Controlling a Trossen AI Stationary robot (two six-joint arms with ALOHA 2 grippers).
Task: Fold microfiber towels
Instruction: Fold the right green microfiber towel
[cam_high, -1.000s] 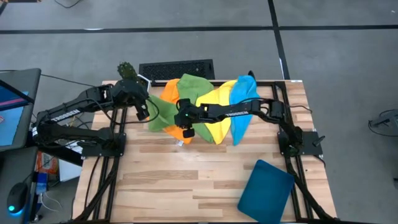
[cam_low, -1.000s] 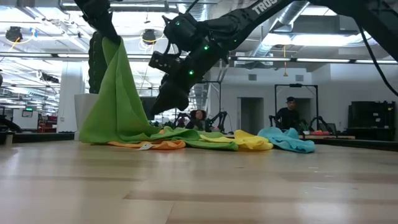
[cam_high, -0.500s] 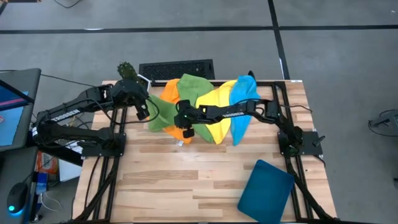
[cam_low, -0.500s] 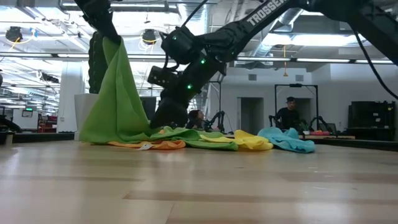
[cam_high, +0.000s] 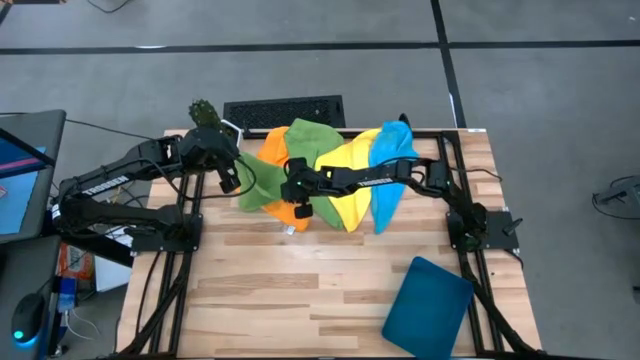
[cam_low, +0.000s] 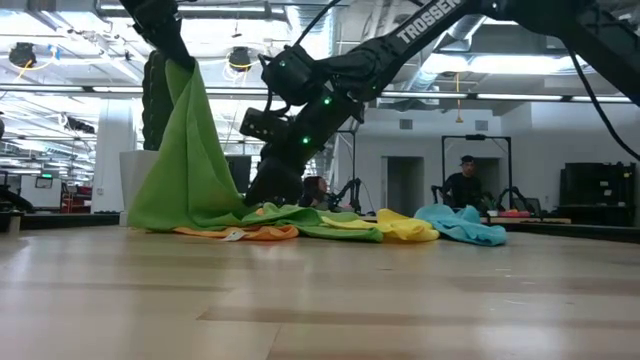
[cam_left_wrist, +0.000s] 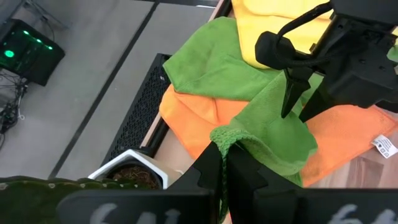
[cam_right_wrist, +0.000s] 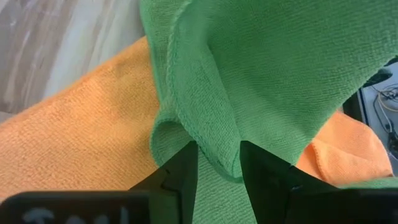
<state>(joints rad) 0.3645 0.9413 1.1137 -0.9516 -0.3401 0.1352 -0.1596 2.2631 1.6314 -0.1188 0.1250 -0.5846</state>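
Orange (cam_high: 278, 150), green (cam_high: 310, 135), yellow (cam_high: 350, 165) and blue (cam_high: 392, 160) microfiber towels lie heaped at the table's far middle. My left gripper (cam_high: 232, 182) is raised over the heap's left side. It is shut on a second green towel (cam_low: 190, 160), which hangs from it like a tent. My right gripper (cam_high: 297, 197) reaches in from the right and slants down onto that towel's lower part. Its fingers are open and stand on either side of a raised fold (cam_right_wrist: 217, 146). My left gripper (cam_left_wrist: 225, 163) pinches a hemmed edge of the green towel (cam_left_wrist: 225, 138) between its two fingers, bunched at their ends. The towel hangs below, spreading out, its lower part on the orange towel (cam_left_wrist: 199, 115). My right gripper (cam_right_wrist: 219, 165) straddles a fold of the same towel; whether the fingers touch it I cannot tell.
A dark teal tray (cam_high: 428, 305) lies at the near right corner. A black mesh-like panel and a potted plant (cam_high: 204, 115) sit beyond the far edge. Bare wood (cam_high: 300, 290) stretches across the near half. People stand in the room behind (cam_low: 465, 180).
My right gripper has sunk a little, down onto the green towel over the orange one. My left gripper and the raised towel have kept still.
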